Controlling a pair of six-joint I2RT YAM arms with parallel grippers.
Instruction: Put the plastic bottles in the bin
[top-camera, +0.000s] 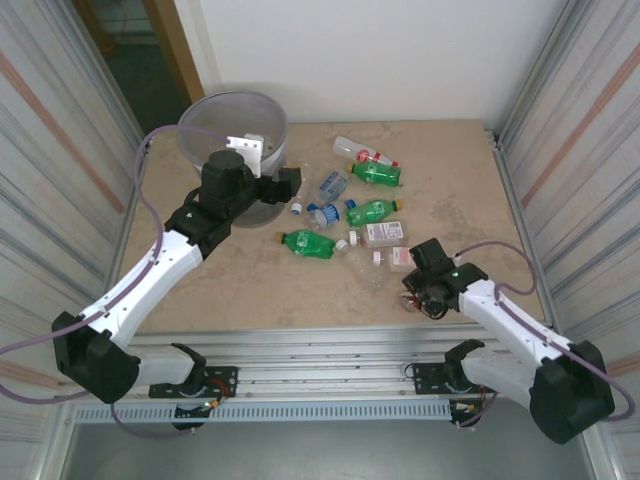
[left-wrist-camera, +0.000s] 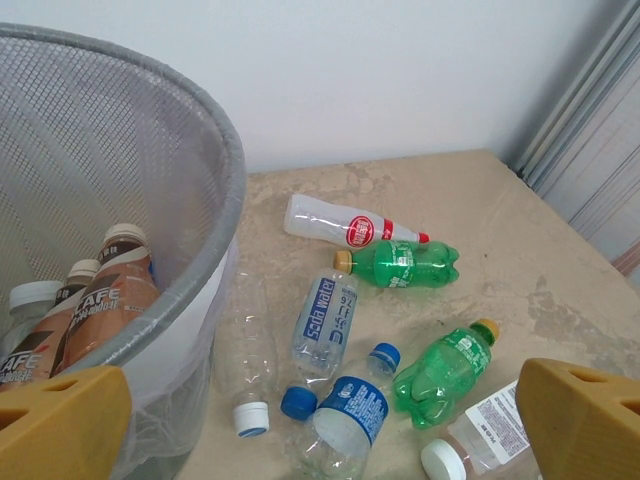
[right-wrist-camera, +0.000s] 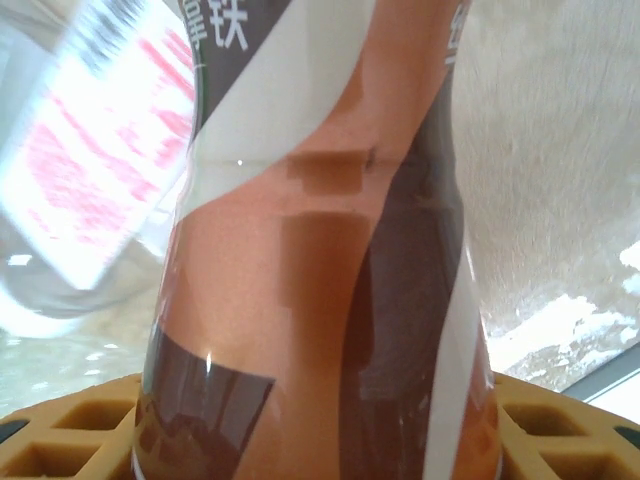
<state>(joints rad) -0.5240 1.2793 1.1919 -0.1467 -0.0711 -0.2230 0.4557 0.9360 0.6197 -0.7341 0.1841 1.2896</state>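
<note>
The bin (left-wrist-camera: 215, 150) is a tall grey mesh-look basket at the far left of the table (top-camera: 232, 125), with several brown-labelled bottles (left-wrist-camera: 115, 290) inside. My left gripper (left-wrist-camera: 320, 440) hovers open beside its rim (top-camera: 292, 188), above a clear soda-water bottle (left-wrist-camera: 328, 322), a blue-labelled bottle (left-wrist-camera: 352, 405) and a bare clear bottle (left-wrist-camera: 245, 350). Green bottles (left-wrist-camera: 400, 265) (left-wrist-camera: 445, 370) and a white red-labelled bottle (left-wrist-camera: 345, 225) lie beyond. My right gripper (right-wrist-camera: 320, 420) is shut on a brown-and-white labelled bottle (right-wrist-camera: 320, 250), low at the near right (top-camera: 422, 288).
More bottles lie mid-table: a green one (top-camera: 308, 243), a white-labelled clear one (top-camera: 383, 234) and a pink-labelled one (top-camera: 400, 258) right by my right gripper. Corrugated metal walls (top-camera: 575, 120) flank the table. The near left of the tabletop (top-camera: 260, 290) is bare.
</note>
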